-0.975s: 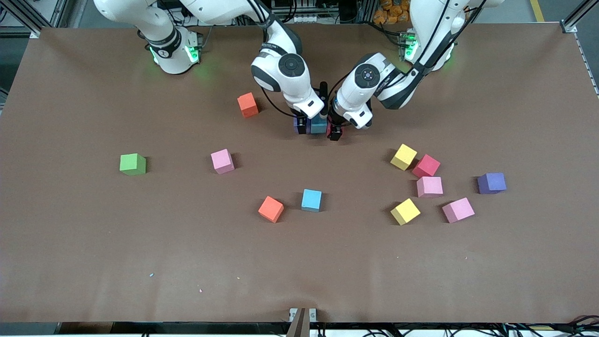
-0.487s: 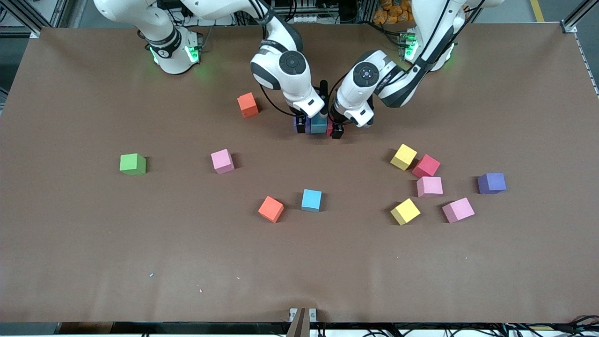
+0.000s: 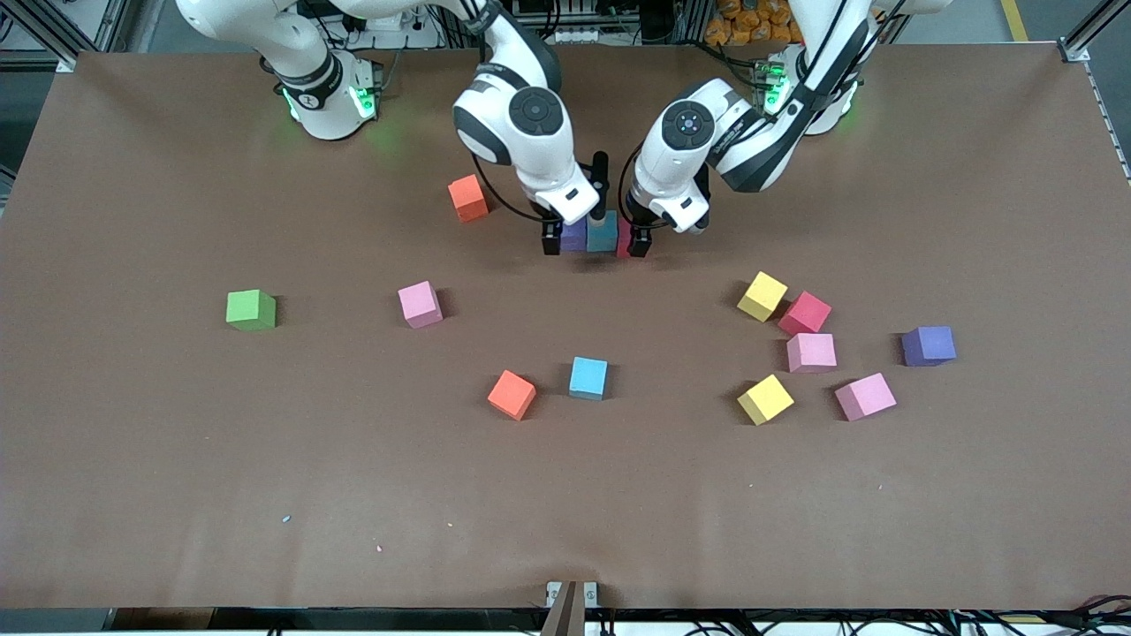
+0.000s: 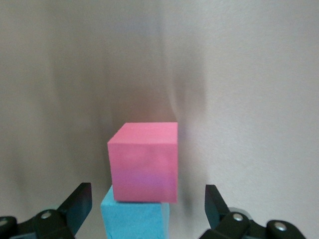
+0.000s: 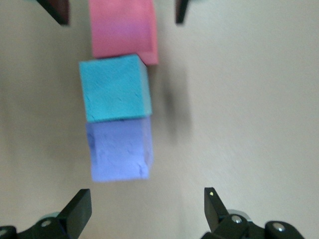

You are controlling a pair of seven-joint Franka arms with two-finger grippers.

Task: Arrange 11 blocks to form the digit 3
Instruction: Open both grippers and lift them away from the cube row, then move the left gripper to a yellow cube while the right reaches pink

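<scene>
Hovering over a short row of three blocks near the table (image 3: 132,459) edge where my bases stand — both my grippers, fingers spread and grasping nothing.

Row, touching side to side: purple block (image 3: 574,234), light blue block (image 3: 602,235), red block (image 3: 624,238). My right gripper (image 3: 576,231) hangs over the purple end, my left gripper (image 3: 638,237) over the red end. In the left wrist view the red block (image 4: 144,162) shows between my parted fingers (image 4: 77,204) with the light blue one (image 4: 133,221) against it.

Loose stock on the table:
- orange block (image 3: 467,197), beside the row toward the right arm's end
- pink block (image 3: 420,304) and green cube (image 3: 251,310), farther toward that end
- orange block (image 3: 512,394) and light blue block (image 3: 588,377), mid-table, just apart
- cluster toward the left arm's end — yellow block (image 3: 762,296) close to a red block (image 3: 804,313), pink block (image 3: 811,352) just beside that, second yellow block (image 3: 765,399), second pink block (image 3: 865,396)
- second purple block (image 3: 929,345), nearest the left arm's end.
</scene>
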